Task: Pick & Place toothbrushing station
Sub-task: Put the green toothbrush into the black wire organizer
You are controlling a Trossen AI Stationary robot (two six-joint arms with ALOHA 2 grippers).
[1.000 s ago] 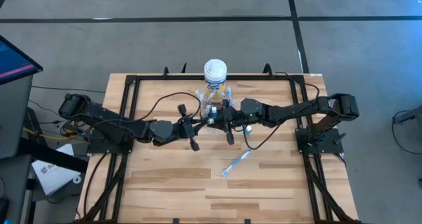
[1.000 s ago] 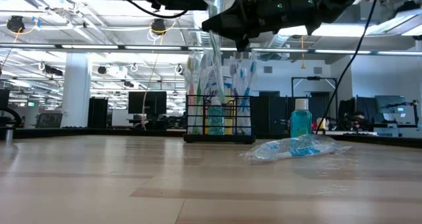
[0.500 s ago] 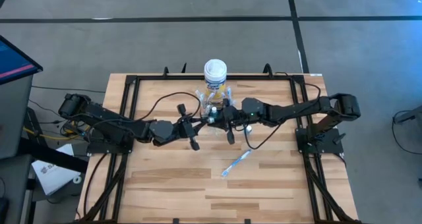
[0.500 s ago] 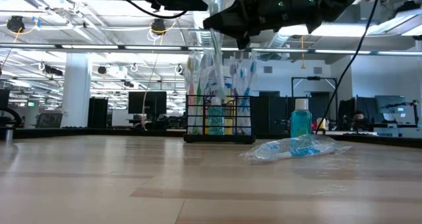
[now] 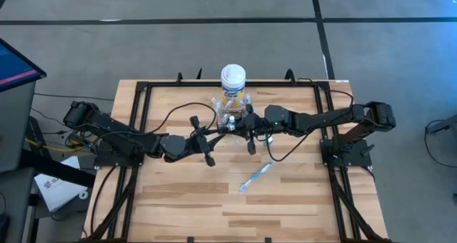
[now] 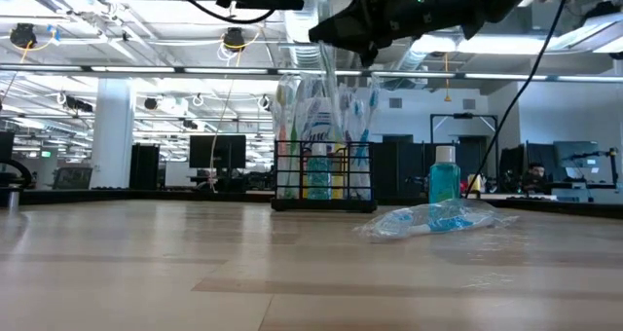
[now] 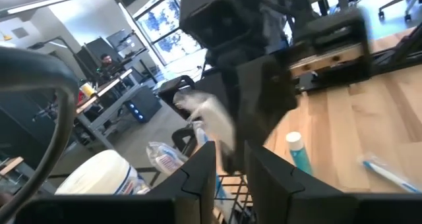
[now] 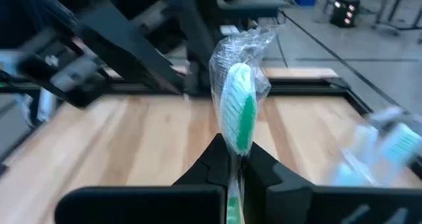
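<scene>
The toothbrushing station (image 6: 324, 175) is a low black wire-mesh caddy standing on the table, with several toothbrushes upright in it. In the high view the station (image 5: 230, 116) sits just in front of the yellow canister (image 5: 233, 78). My right gripper (image 8: 231, 163) is shut on a green-headed toothbrush (image 8: 239, 105) in a clear wrapper and hovers over the station (image 6: 365, 39). My left gripper (image 7: 231, 168) is open with a narrow gap and empty. It hovers just left of the station (image 5: 216, 133), facing the right gripper. My right gripper pinches the wrapped toothbrush between its two fingers just below the head (image 8: 232, 155). The head and loose wrapper stick out past the fingertips. In the low view the wrapped end (image 6: 329, 78) slants down to the level of the brush tops in the station, clear of the table.
Another wrapped toothbrush (image 5: 255, 177) lies on the table in front of the station and to its right. A small blue mouthwash bottle (image 6: 444, 175) stands to the right of the station. A black frame rail (image 5: 143, 114) runs around the table's edges.
My right gripper has risen a little and shifted slightly toward the table's right edge, carrying the wrapped toothbrush. My left gripper has barely moved.
</scene>
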